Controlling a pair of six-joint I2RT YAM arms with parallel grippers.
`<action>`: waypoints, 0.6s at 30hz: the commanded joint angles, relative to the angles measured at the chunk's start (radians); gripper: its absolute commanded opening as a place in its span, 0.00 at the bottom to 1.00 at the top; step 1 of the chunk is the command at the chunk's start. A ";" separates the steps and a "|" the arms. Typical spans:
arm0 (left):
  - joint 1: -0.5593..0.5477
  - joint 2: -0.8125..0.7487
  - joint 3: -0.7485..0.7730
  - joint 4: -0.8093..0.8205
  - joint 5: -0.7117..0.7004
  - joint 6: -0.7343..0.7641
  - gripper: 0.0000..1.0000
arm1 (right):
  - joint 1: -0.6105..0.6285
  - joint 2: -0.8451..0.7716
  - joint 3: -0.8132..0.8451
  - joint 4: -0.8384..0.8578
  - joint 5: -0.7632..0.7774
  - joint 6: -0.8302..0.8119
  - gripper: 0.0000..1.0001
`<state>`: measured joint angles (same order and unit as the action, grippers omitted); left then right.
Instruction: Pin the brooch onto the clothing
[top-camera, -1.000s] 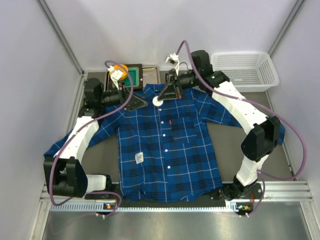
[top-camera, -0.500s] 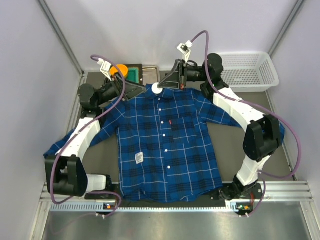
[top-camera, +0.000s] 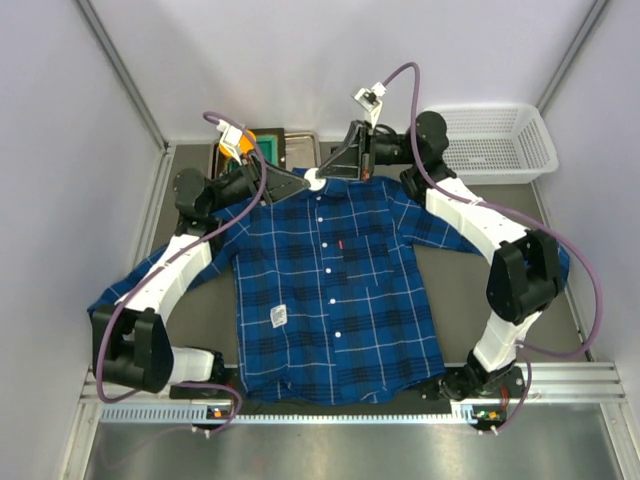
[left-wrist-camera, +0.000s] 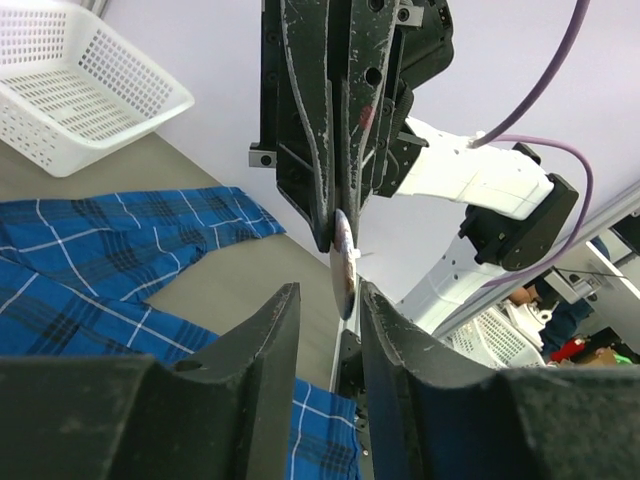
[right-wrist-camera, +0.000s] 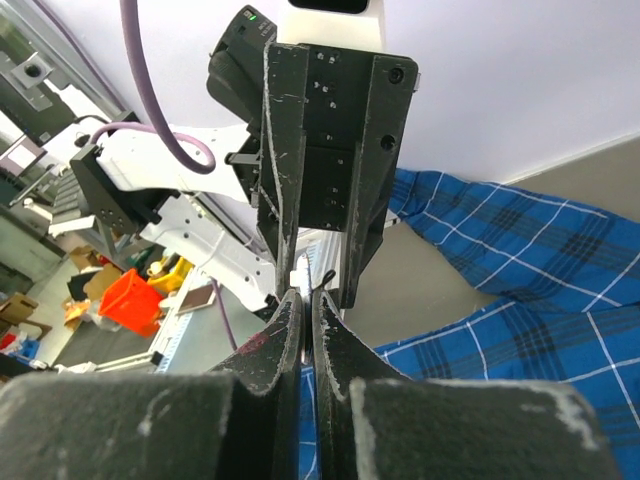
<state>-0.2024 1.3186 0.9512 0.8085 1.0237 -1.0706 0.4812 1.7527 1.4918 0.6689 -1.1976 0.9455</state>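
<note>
Pale lilac walls (top-camera: 300, 60), grey tabletop (top-camera: 210, 315)

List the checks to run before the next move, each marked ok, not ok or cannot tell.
1. Right gripper shut on brooch: ok.
2. Brooch inside the left gripper: ok.
3. Left jaws closed on brooch: not ok, a gap shows.
4. Brooch's pin open: cannot tell.
5. Shirt flat, front up: ok.

Soft matt cloth shirt (top-camera: 330, 290); glossy white plastic basket (top-camera: 500, 140).
</note>
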 joint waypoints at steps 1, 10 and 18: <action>-0.014 0.013 0.034 0.055 -0.022 0.014 0.33 | 0.016 -0.058 -0.007 0.070 -0.005 0.009 0.00; -0.017 0.013 0.035 0.041 -0.057 0.041 0.00 | 0.022 -0.055 0.010 -0.058 0.010 -0.080 0.00; -0.066 -0.159 0.123 -0.870 -0.514 0.946 0.00 | -0.012 -0.062 0.148 -0.665 0.191 -0.499 0.75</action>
<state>-0.2348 1.2606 1.0039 0.3698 0.8169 -0.6285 0.4843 1.7473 1.5291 0.3428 -1.1233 0.7120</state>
